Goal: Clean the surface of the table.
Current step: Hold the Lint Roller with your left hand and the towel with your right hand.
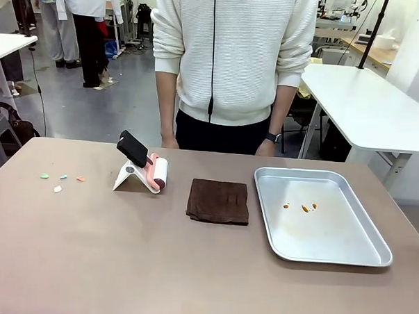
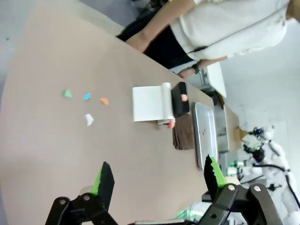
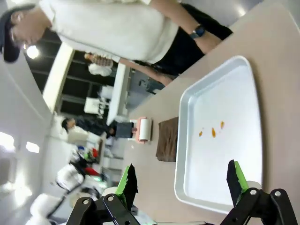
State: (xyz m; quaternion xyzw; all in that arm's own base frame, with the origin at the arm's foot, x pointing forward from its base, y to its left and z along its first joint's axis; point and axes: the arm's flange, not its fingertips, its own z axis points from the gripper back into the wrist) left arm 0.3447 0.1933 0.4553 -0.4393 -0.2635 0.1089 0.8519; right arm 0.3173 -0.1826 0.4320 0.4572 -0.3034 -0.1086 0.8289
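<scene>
The brownish table carries several small coloured scraps at its left. In the left wrist view the same scraps lie on the table well beyond my left gripper, which hangs open above the tabletop with nothing between its green pads. My right gripper is open too, high up and short of the metal tray, holding nothing. A lint roller with a black handle rests on a white stand, and a folded brown cloth lies in the middle.
The metal tray at the right holds a few small orange spots. A person in a white sweater stands at the far edge, hands down by the table. White tables stand behind.
</scene>
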